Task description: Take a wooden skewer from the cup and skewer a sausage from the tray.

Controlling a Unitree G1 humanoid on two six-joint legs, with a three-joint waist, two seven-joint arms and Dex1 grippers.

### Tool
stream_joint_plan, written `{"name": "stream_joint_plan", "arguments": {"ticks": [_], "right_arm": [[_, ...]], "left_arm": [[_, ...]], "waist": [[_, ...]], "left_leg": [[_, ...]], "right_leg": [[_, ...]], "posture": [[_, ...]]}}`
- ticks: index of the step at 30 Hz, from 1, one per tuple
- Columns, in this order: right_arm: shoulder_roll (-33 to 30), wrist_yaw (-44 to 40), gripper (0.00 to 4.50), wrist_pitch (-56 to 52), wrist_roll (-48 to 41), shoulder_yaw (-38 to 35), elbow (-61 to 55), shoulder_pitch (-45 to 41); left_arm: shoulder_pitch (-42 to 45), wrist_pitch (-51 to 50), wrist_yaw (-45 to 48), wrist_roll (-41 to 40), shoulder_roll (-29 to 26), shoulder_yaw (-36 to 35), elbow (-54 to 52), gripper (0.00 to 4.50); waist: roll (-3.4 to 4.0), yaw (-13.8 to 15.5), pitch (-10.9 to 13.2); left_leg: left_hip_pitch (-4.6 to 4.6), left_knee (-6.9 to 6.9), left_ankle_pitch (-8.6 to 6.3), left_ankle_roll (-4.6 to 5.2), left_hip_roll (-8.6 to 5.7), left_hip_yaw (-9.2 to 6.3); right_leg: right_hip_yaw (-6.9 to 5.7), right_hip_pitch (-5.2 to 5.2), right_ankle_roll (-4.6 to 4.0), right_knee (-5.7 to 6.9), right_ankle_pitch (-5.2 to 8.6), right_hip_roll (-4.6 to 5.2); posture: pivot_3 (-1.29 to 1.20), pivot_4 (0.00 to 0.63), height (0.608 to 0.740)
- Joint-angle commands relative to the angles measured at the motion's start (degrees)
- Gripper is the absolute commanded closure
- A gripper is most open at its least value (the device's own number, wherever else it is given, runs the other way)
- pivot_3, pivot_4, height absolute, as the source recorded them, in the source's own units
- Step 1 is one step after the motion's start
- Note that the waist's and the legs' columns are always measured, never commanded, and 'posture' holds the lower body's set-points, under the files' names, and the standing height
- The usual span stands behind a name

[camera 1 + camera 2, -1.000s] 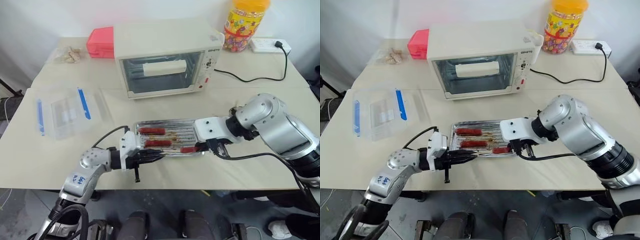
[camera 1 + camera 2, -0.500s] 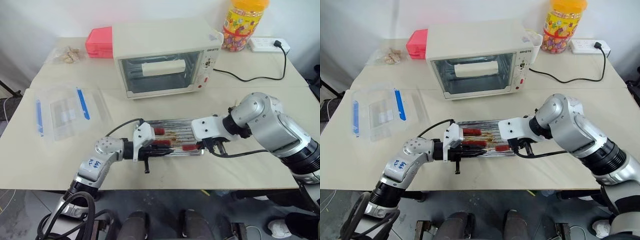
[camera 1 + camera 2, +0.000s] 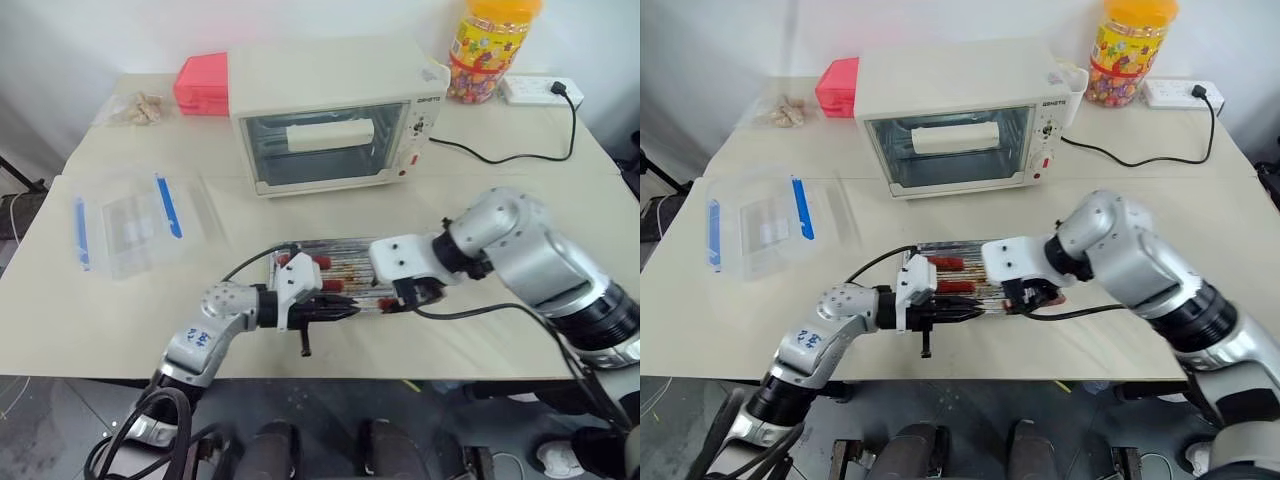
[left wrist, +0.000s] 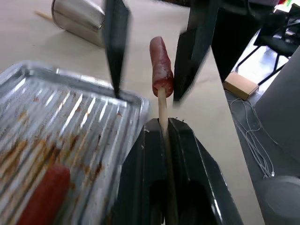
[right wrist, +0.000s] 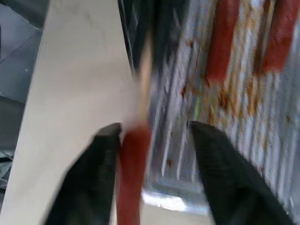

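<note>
My left gripper point(image 4: 161, 124) is shut on the wooden skewer point(image 4: 162, 105), which points toward my right gripper point(image 3: 400, 298). A red-brown sausage point(image 4: 161, 65) sits impaled on the skewer's tip, past the near right corner of the silver tray point(image 4: 70, 117). The right gripper's point(image 5: 152, 136) black fingers stand open on either side of that sausage point(image 5: 131, 164). Two more sausages point(image 3: 310, 262) lie in the tray point(image 3: 350, 250). In the head views the cup is hidden. Beyond the tray stands a shiny grey cylinder point(image 4: 79, 16) with a pale stick beside it; I cannot tell whether it is the cup.
A cream toaster oven point(image 3: 325, 115) stands behind the tray. A clear plastic box with blue clips point(image 3: 135, 220) lies to the left, and a pink box point(image 3: 200, 83) sits at the back left. A yellow-lidded candy jar point(image 3: 490, 45) and a power strip point(image 3: 535, 90) with a black cable stand at the back right.
The right gripper's fingers have parted from the sausage, which now sits on the skewer's tip. The two grippers have drawn closer together at the tray's front edge.
</note>
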State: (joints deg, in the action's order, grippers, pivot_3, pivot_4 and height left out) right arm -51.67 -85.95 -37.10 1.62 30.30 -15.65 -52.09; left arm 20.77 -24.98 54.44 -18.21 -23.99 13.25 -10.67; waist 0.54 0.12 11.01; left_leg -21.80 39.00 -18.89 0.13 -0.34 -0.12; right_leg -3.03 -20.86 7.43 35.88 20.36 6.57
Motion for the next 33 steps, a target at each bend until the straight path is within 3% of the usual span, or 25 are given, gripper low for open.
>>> {"name": "stream_joint_plan", "arguments": {"ticks": [1,4,8,11,16,20,24,27,33], "right_arm": [[-3.98,-2.71,0.83,3.66,-2.13,-4.72,0.21,0.66],[-6.92,-5.31,0.05,5.46,-4.33,-7.04,1.46,0.96],[-8.4,-5.51,0.05,7.02,-9.27,-11.69,3.95,2.94],[-3.01,-0.46,0.05,12.32,-15.63,-19.54,8.15,6.86],[6.03,-0.5,0.05,26.69,-25.71,-31.82,13.81,17.03],[10.32,-0.67,0.05,30.03,-31.28,-36.33,14.07,23.48],[16.43,9.29,0.05,24.18,-39.69,-40.37,8.11,26.15],[19.46,13.84,0.05,26.16,-40.07,-41.29,4.7,28.32],[21.25,18.36,0.05,29.61,-37.13,-39.84,-2.26,37.0]], "left_arm": [[-2.57,1.37,1.33,-2.51,-2.83,-3.71,-4.53,4.5],[-5.46,1.35,2.11,-4.06,-5.67,-6.75,-6.83,4.5],[-10.64,2.13,1.93,-7.29,-8.25,-12.93,-10.34,4.5],[-15.89,4.29,0.21,-11.81,-7.3,-20.81,-12.93,4.5],[-25.48,6.21,-4.75,-18.0,-4.72,-34.53,-15.65,4.5],[-29.28,6.92,-14.85,-22.34,-0.63,-45.8,-16.31,4.5],[-31.19,8.8,-29.66,-22.59,4.35,-57.33,-16.13,4.5],[-31.43,7.87,-35.3,-22.39,5.37,-58.92,-17.0,4.5],[-22.82,-0.02,-47.46,-18.73,-0.7,-55.72,-14.11,4.5]], "waist": [[0.0,-0.13,0.0],[0.0,-0.2,0.0],[0.0,-0.27,0.0],[-0.03,-0.3,0.0],[-0.14,-0.17,0.0],[-0.17,0.07,0.01],[-0.18,-0.27,0.0],[-0.2,-0.17,-0.01],[-0.46,1.5,-0.16]], "left_leg": [[-0.02,0.02,0.0,0.01,0.0,0.0],[-0.11,0.01,-0.01,0.01,0.04,0.0],[-0.35,0.07,0.0,0.01,0.04,0.04],[-0.4,0.05,0.0,0.01,0.07,0.04],[-0.38,0.08,0.0,0.01,0.1,0.02],[-0.38,0.13,-0.01,0.04,0.03,-0.08],[-0.27,0.18,0.01,0.05,0.07,-0.17],[-0.26,0.16,0.01,0.03,0.1,-0.17],[-0.29,0.17,0.02,0.04,-0.07,-0.36]], "right_leg": [[0.01,0.0,0.0,-0.01,0.0,0.0],[0.02,-0.12,0.0,0.01,0.0,0.0],[0.05,-0.4,0.0,0.08,0.0,0.02],[0.05,-0.44,0.0,0.07,0.0,0.06],[0.02,-0.38,0.0,0.08,0.0,0.07],[0.01,-0.26,0.02,0.04,-0.01,0.08],[0.03,-0.12,0.03,0.06,-0.02,0.1],[0.03,-0.14,0.02,0.08,-0.02,0.06],[0.13,-0.02,0.03,0.05,-0.02,0.08]], "posture": [[0.0,0.15,0.74],[0.0,0.15,0.74],[0.0,0.15,0.74],[0.0,0.15,0.74],[0.0,0.15,0.74],[0.0,0.15,0.74],[0.0,0.15,0.74],[0.0,0.15,0.74],[0.0,0.15,0.74]]}}
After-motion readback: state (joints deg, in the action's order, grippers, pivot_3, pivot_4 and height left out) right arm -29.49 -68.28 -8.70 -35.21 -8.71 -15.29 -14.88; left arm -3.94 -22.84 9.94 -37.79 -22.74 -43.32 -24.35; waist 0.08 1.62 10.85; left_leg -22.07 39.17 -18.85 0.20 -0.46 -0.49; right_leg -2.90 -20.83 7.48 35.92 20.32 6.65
